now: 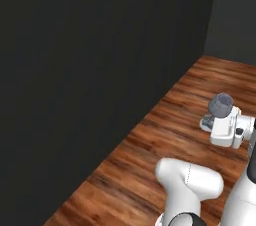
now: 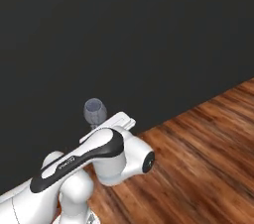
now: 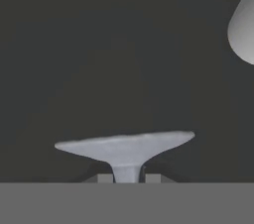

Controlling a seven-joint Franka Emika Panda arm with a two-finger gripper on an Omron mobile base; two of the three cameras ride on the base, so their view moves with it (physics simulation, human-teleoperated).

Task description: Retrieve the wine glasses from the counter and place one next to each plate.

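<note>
You have one translucent grey-blue stemmed wine glass (image 2: pixel 94 111) in the pincer (image 3: pixel 128 176), whose jaws are nearly shut on the stem just behind the round foot. So the pick-up of this glass is done, in my judgement; carrying it to a plate and setting it down is left, and the second glass has yet to be dealt with.

From the left base camera you see the rounded bowl (image 1: pixel 220 103) above the white hand, over the brown wood-plank floor (image 1: pixel 165 130) beside a dark wall (image 1: pixel 90 70). From the hand camera you get the foot (image 3: pixel 126 146) almost edge-on with the dark finger tips (image 3: pixel 104 178) flanking the stem, which neither base camera gives you.
</note>
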